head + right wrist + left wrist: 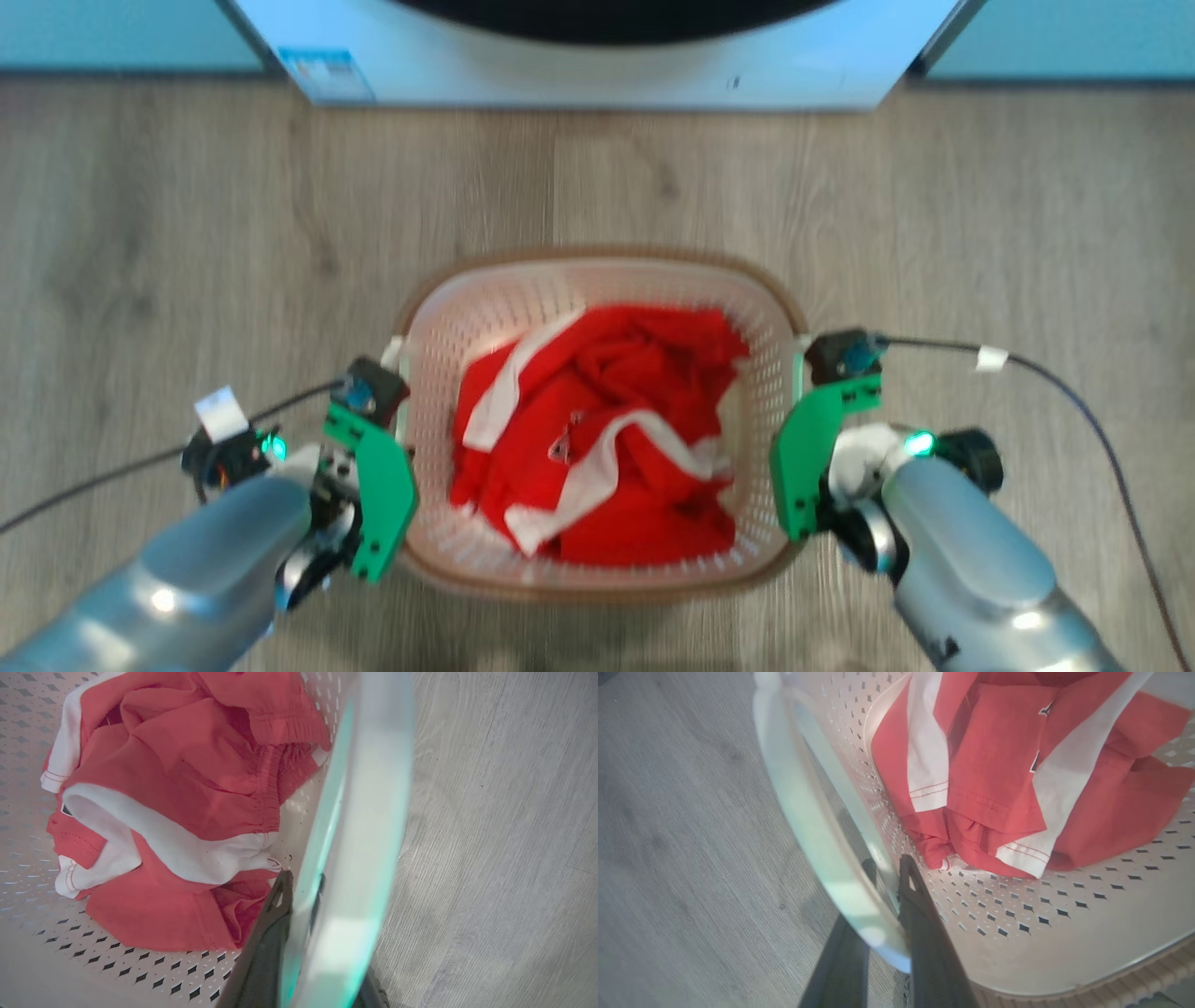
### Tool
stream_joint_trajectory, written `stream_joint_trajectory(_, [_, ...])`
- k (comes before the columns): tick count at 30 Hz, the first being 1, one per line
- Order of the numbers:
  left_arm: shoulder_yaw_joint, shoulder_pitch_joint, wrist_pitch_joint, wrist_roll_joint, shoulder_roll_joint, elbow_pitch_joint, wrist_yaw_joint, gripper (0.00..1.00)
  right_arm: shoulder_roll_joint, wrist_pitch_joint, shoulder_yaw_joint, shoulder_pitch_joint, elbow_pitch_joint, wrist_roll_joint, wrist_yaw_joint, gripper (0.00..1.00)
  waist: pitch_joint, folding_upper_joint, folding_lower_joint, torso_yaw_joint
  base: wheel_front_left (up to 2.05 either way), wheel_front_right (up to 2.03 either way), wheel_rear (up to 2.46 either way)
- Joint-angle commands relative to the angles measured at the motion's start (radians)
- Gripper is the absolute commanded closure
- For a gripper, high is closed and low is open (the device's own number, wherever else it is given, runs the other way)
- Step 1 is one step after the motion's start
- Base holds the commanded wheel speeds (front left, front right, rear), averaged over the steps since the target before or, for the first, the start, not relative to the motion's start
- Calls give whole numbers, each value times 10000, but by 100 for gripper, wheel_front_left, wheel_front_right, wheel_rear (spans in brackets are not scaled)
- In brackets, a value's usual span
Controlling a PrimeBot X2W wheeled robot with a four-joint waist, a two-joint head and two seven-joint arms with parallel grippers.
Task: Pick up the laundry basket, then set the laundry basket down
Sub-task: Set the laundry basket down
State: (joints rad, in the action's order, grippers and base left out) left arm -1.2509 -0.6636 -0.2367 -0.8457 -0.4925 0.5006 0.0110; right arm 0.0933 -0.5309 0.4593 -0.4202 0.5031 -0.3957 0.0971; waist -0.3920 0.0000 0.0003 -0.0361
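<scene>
— How is the laundry basket (439,373) looking, and where is it lying?

— You're looking straight down on it between your two arms, over the wood floor (187,233) in front of the washing machine (597,65), with a strip of boards showing between them. It's showing white perforated walls under a brown rim band, and a crumpled red-and-white garment (597,439) is lying inside. I can't tell whether it's resting on the boards or hanging just clear.

— And the grippers?

— Your left gripper (885,877) is pinching the pale side handle (808,812), one dark finger on each side of it. Your right gripper (301,886) is clamping the opposite handle (364,788) the same way.

— Is anything getting in the way?

— Black cables (934,344) are trailing from both wrists across the floor, running away from the basket.
</scene>
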Motion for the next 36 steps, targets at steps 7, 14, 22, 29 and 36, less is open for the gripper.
stream_joint_trajectory(7, [210,-1241,885,456,837,1471,-866,100,-431,1202,343,-1583,400,186,336,100,-1917,0,-3,-343,0,0,0])
stream_joint_trajectory(14, [324,-2445,1778,530,1786,3410,-1249,100,-431,2077,423,-2912,1421,195,336,100,-3042,0,-3,-589,0,0,0])
stream_joint_trajectory(22, [206,-3116,2629,420,2684,5174,-1403,100,-431,2838,626,-3610,2626,-379,336,100,-3545,0,-3,-583,0,0,0])
stream_joint_trajectory(29, [47,-3520,3255,202,3003,5942,-1414,100,-431,3432,933,-4109,3424,-865,336,100,-4019,0,-3,-533,0,0,0])
stream_joint_trajectory(36, [-100,-3726,3736,112,3330,6414,-1415,100,-431,4170,1150,-4451,4176,-1173,336,100,-4316,0,-3,-669,0,0,0])
